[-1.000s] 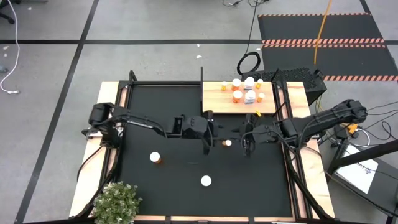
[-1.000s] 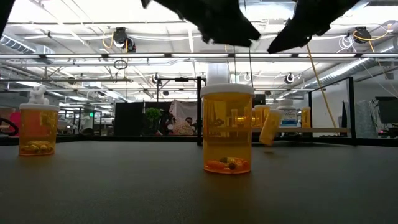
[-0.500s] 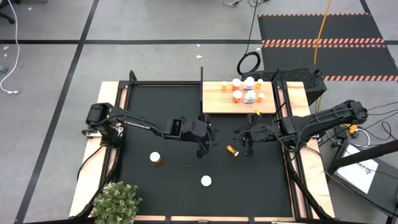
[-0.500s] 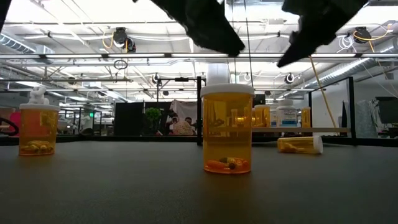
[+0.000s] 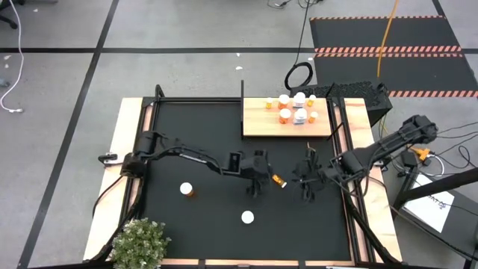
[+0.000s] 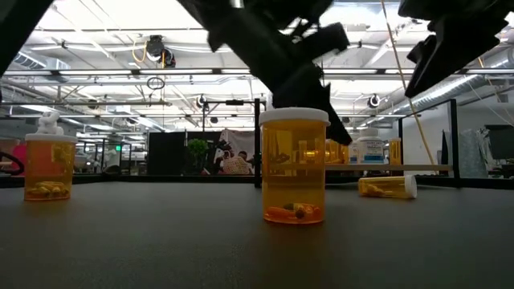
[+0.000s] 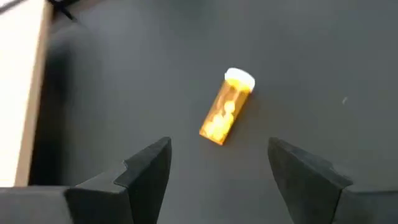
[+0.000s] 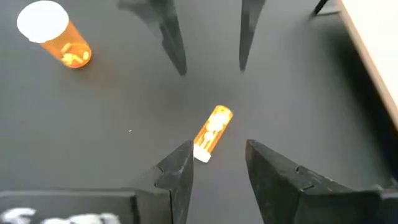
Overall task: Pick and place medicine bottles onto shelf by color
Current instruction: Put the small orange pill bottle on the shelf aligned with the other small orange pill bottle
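Note:
A small orange medicine bottle [image 5: 278, 180] with a white cap lies on its side on the black mat [image 5: 194, 142]; it also shows in both wrist views [image 7: 227, 106] [image 8: 211, 134] and the low view [image 6: 387, 187]. My left gripper [image 5: 258, 183] [image 7: 217, 152] hovers open just left of it, pointing slantwise down at it. My right gripper [image 5: 308, 187] [image 8: 221, 155] stands open on the bottle's other side, above it, holding nothing. The light-wood shelf [image 5: 261, 123] at the far right carries several bottles [image 5: 293, 108].
Two more orange bottles stand upright on the mat: one [image 5: 187, 190] [image 6: 50, 164] toward the left, one [image 5: 247, 217] [image 6: 294, 164] near the front edge. A potted plant [image 5: 140, 243] sits at the near left corner. The mat's far left part is bare.
The small orange bottle, tilted between the two grippers a second ago, has fallen flat and now lies on its side on the mat. My left gripper has come down and toward the right, at the bottle. My right gripper has drawn back toward the near right and turned.

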Controlling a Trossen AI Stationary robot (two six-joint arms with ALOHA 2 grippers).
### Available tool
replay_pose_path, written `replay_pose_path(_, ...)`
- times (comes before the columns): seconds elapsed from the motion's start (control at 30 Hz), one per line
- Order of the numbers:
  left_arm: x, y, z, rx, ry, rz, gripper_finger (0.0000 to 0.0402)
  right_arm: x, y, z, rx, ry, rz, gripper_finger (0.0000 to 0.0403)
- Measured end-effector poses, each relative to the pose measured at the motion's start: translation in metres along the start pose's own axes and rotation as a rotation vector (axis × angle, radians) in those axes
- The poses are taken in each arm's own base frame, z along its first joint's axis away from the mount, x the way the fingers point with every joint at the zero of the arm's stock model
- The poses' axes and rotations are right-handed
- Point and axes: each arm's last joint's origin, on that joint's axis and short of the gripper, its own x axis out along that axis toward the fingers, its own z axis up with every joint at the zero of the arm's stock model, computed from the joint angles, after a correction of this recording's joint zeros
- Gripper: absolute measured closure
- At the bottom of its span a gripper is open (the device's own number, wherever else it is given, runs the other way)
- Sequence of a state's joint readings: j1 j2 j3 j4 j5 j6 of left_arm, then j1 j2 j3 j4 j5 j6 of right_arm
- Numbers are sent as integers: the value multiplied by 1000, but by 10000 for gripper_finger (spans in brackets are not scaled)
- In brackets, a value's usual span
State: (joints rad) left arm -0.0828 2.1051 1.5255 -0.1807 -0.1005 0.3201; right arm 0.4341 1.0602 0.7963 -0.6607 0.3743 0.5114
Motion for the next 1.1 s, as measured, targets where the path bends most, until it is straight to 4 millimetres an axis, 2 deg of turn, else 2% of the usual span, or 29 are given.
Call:
replay_pose_path(0.17, 19, 12, 4, 35, 67, -70, 135, -2, 5, -4, -41, -25, -16, 264)
replay_pose_path(0.33, 29, 19, 9, 49, 44, -100, 135, 0, 7, -13, -64, -5, -12, 264)
replay_pose_path(0.6, 42, 20, 1, 86, 24, -176, 135, 5, 7, -24, -81, 17, -14, 264)
replay_pose_path(1.1, 72, 20, -18, 121, -5, -214, 136, 5, 10, -21, -98, -23, 17, 264)
